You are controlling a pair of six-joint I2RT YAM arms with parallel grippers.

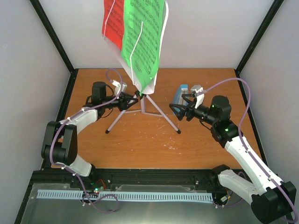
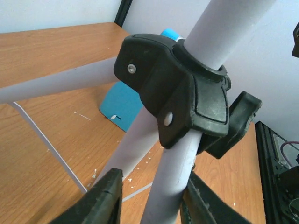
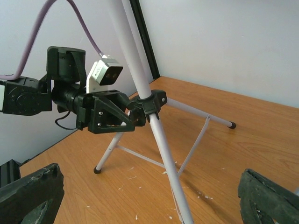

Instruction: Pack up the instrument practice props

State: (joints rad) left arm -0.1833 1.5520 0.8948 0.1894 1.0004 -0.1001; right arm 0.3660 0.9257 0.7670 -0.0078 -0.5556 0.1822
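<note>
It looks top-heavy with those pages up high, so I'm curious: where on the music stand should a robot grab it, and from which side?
I'd grip the music stand on the slim round tube just under its black hub, coming in level from the left. That tube fits between fingers, and the splayed legs leave that side open.

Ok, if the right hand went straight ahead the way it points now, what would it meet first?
The right hand would likely meet the stand's leg first, just below the black hub; depth is hard to judge.
</note>
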